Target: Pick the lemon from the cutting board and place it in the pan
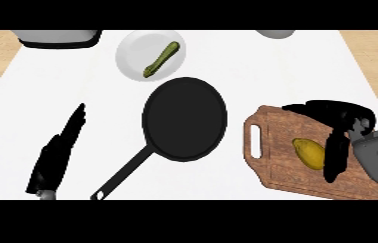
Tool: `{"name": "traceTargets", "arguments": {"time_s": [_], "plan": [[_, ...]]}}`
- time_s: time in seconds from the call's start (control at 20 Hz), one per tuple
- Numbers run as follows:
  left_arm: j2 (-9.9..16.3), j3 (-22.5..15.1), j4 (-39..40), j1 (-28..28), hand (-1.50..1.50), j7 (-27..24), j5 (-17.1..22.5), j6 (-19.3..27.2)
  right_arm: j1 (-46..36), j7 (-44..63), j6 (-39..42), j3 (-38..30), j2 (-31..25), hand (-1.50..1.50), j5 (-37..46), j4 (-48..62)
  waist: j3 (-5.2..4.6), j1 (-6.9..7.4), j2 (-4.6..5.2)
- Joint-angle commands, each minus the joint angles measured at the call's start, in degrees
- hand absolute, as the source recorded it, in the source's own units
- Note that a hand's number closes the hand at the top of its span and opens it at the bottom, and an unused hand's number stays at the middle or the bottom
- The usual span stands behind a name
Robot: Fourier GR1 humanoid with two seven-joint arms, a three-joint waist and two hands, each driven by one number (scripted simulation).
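The yellow lemon (pixel 309 153) lies on the wooden cutting board (pixel 275 154) at the right of the counter. My right hand (pixel 338 122) hovers over the board just right of the lemon, fingers spread and relaxed, thumb reaching down beside the fruit; it is open and not closed round it. The black pan (pixel 184 119) sits in the middle of the counter, its handle (pixel 122 174) pointing toward the lower left, nothing inside. My left hand (pixel 59 152) rests open at the far left, fingers straight.
A white plate (pixel 136 47) with a green vegetable (pixel 162 59) stands behind the pan. A grey-and-black appliance (pixel 57 37) sits at the back left and a white object (pixel 275 33) at the back edge.
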Motion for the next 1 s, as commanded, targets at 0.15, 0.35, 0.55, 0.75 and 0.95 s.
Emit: {"name": "traceTargets", "arguments": {"time_s": [0.15, 0.35, 0.55, 0.75, 0.95], "plan": [[-2.17, 0.81, -0.56, 2.65, 0.00, -1.89, -2.33, -1.24, 3.03, -0.37, 2.62, 0.02, 2.36, -1.50, 6.02, 0.21, 0.00, 0.03, -0.01], [-1.88, 2.92, -0.82, -1.79, 0.00, 2.43, -2.64, -3.18, 0.48, -5.36, 5.23, -2.98, 0.43, -1.50, 8.94, 4.58, 0.01, 0.11, 0.04], [-5.34, 3.01, 4.56, -2.22, 0.00, -1.93, -5.00, -2.75, 5.42, -3.64, 2.49, -0.57, 5.61, -1.50, 13.32, 1.47, -0.01, -0.16, 0.03], [-3.31, 6.81, -0.05, -1.58, 0.00, 2.15, -3.20, -6.43, 5.02, -7.22, 2.62, -1.64, 6.43, -1.50, 18.22, 4.26, 0.00, -0.04, 0.01], [-3.84, 7.75, -1.64, 1.10, 0.00, 0.08, -3.54, -7.78, 9.05, -6.26, 2.38, -2.62, 8.08, -1.50, 19.83, 0.36, -0.01, -0.18, -0.05]]}}
